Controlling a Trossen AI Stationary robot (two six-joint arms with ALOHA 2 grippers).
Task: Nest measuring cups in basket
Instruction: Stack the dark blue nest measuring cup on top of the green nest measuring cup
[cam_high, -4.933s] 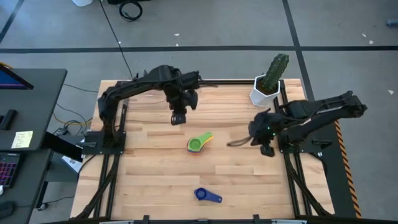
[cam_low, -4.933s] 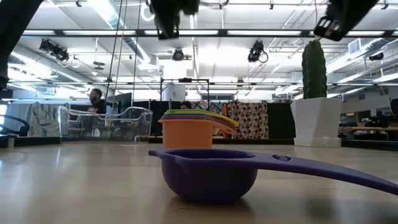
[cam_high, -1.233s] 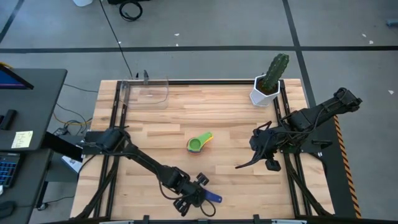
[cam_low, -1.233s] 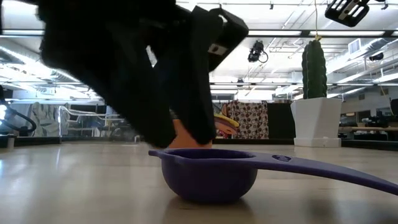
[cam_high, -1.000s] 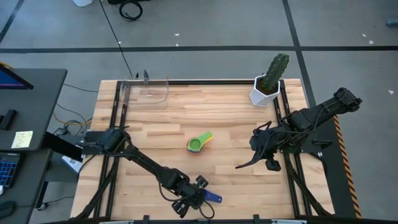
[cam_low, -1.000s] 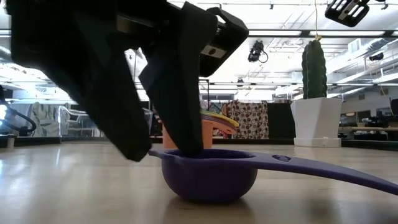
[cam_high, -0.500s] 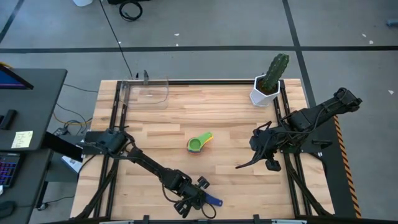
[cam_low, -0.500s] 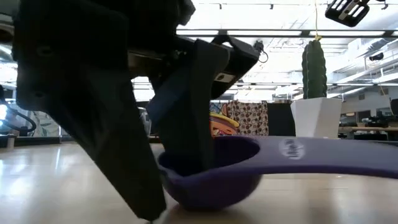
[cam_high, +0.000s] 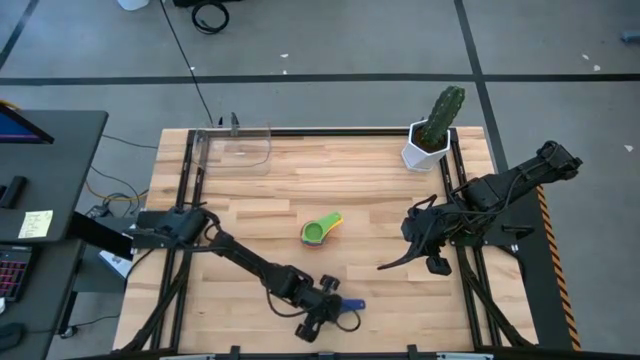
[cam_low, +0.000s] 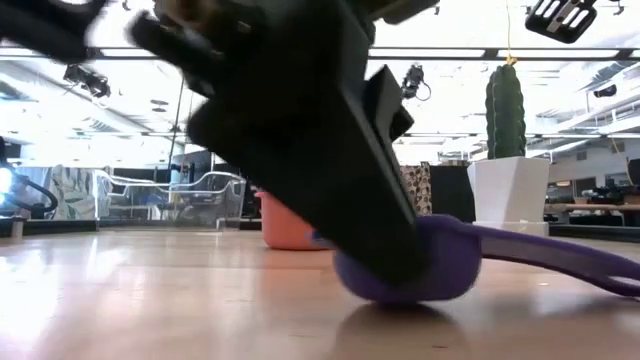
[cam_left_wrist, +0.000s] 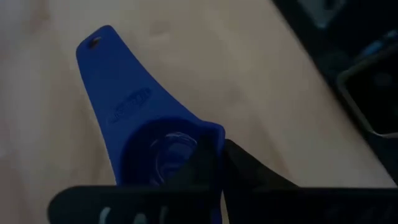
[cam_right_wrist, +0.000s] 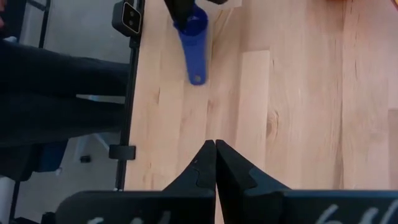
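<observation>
**Operator:** Where is your left gripper, and what does it hold?

**Observer:** Your left gripper (cam_high: 322, 316) is down at the near edge of the table (cam_high: 380, 180), with the arm stretched low across the wood. Its fingers (cam_left_wrist: 239, 165) are clamped on the rim of the dark blue cup (cam_high: 345, 304). In the low view the cup (cam_low: 420, 262) is tipped, its rounded bottom turned towards the camera, and its long handle runs off to the side, low over the wood. I cannot tell whether the bowl touches the table

**Operator:** And the rest of the cups?

**Observer:** You have a nested stack (cam_high: 318, 230) near the middle of the table, green on top with yellow showing under it. The low view shows its orange base (cam_low: 288, 228) standing on the wood behind the gripper. The clear basket (cam_high: 240, 148) sits at the far left corner, well apart from both the stack and the blue cup

**Operator:** The right side?

**Observer:** Your right gripper (cam_high: 392, 265) hangs above the table's right part, its fingers (cam_right_wrist: 202, 165) pressed together on nothing. A white pot with a cactus (cam_high: 434, 130) stands at the far right corner
</observation>
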